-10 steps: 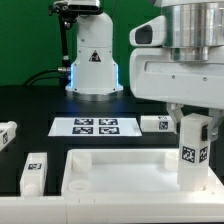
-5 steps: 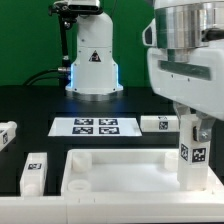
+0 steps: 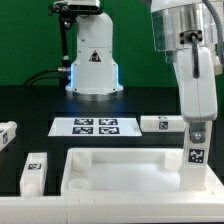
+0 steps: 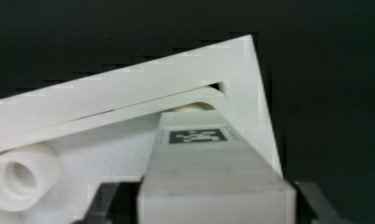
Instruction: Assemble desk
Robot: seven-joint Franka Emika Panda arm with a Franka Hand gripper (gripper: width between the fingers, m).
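The white rimmed tabletop lies at the front of the table. My gripper is shut on an upright white leg with a black-and-white tag and holds it over the tabletop's corner on the exterior view's right. In the wrist view the leg sits between my fingers, its lower end at the corner socket of the tabletop. Three more legs lie loose: one beside the tabletop, one at the exterior view's left edge, one behind the gripper.
The marker board lies flat behind the tabletop. The white robot base with a triangle mark stands at the back. The table surface is black.
The arm has turned, and the held leg has stayed at the tabletop corner.
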